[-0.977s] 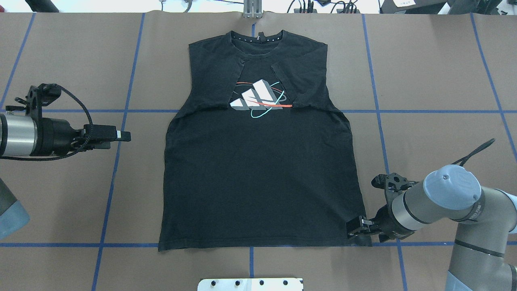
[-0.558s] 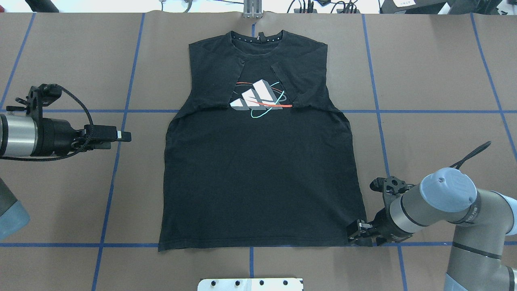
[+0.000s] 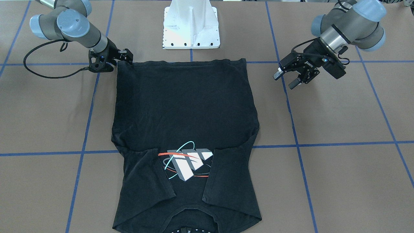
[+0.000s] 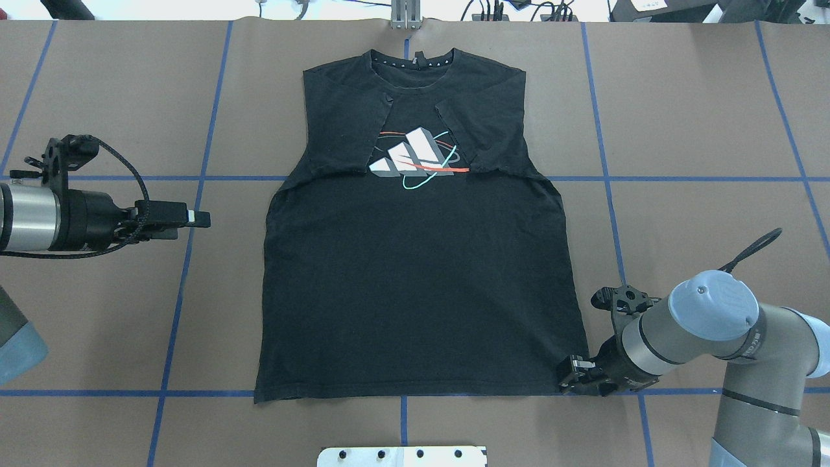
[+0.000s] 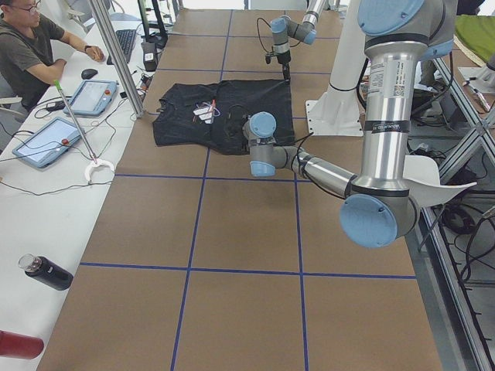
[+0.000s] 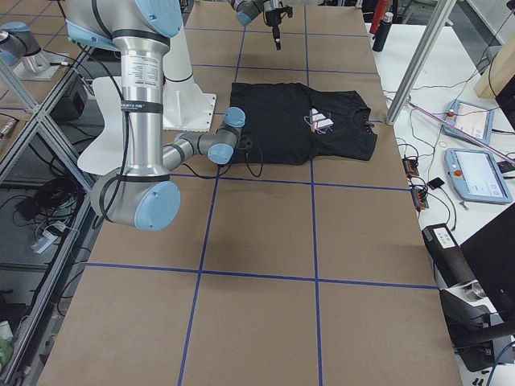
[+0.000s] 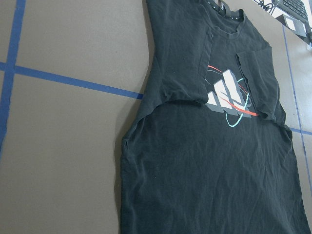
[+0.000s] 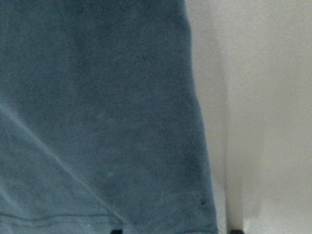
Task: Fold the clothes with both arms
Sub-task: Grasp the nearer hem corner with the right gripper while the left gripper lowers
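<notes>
The T-shirt [image 4: 415,292] lies flat, chest up, at the centre of the table [image 4: 700,117]. The table surface is matte brown paper, divided into rectangles by blue tape [image 4: 246,178]. The fabric is black knit cotton with fine wrinkles. The ribbed collar [image 4: 415,59] is at the far edge. The straight hem [image 4: 415,389] is at the near edge, on the robot's side, just ahead of the white base [image 3: 191,22]. Both sleeves [image 4: 343,133] are folded inward over the chest. Their edges form a V that partly covers the print [image 4: 415,159], which shows three slanted white-grey blocks crossed by thin red and teal ovals.

The right arm [image 4: 713,318], a grey metal tube with a light-blue joint cap, reaches low to the near right corner of the hem. The right gripper [image 4: 573,381] sits at that corner, at cloth level. In the right wrist view its two black fingertips [image 8: 115,231] stand apart at the lower frame edge. One is over the cloth and one over bare paper, with the shirt's side edge between them.

The left arm [image 4: 26,217] extends level from the left, well apart from the shirt. The left gripper [image 3: 284,82] hangs over bare paper to the left of the shirt's waist, its fingers spread and holding nothing.
</notes>
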You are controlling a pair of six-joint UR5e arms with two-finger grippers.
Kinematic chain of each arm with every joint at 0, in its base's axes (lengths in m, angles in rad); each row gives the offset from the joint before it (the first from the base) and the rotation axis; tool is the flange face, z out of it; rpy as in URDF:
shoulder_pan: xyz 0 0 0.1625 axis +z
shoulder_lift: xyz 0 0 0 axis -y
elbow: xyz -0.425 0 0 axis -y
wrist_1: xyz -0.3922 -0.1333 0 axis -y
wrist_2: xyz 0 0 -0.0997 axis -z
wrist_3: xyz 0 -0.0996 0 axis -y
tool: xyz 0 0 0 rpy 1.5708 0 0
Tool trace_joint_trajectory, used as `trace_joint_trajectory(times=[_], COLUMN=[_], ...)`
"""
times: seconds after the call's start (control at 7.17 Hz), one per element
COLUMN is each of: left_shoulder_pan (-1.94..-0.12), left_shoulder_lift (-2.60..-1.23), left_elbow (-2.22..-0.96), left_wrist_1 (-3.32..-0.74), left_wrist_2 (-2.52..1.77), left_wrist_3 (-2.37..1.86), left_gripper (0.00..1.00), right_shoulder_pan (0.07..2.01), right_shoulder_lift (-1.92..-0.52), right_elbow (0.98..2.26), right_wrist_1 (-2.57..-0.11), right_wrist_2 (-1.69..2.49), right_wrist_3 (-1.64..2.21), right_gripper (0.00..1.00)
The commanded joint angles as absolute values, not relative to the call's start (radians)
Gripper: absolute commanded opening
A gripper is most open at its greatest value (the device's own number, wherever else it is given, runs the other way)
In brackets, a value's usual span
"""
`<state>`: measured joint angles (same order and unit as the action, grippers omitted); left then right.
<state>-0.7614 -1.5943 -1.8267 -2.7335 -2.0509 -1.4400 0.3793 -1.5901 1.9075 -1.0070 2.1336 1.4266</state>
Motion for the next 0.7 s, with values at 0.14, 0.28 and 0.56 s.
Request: trace_joint_trajectory(times=[0.14,0.28,0.56], left_shoulder_pan=[-0.761,-0.761,-0.761], left_shoulder_lift=[-1.594,-1.594,-1.594], left_elbow=[-1.824,-1.822,-1.824], left_wrist_1=[-2.734,-2.734,-2.734], left_wrist_2=[-2.051,-2.051,-2.051], left_wrist_3=[-1.437,-1.437,-1.437], left_gripper=[1.00,1.00,1.00], right_shoulder_pan=[0.382,0.383,0.387], right_shoulder_lift=[-1.594,-1.595,-1.594], right_elbow=[1.916,1.919,1.922], right_wrist_1=[-1.006,-1.006,-1.005], right_wrist_2=[2.138,2.138,2.138], right_wrist_3=[1.427,1.427,1.427], right_gripper=[0.09,0.00,0.00])
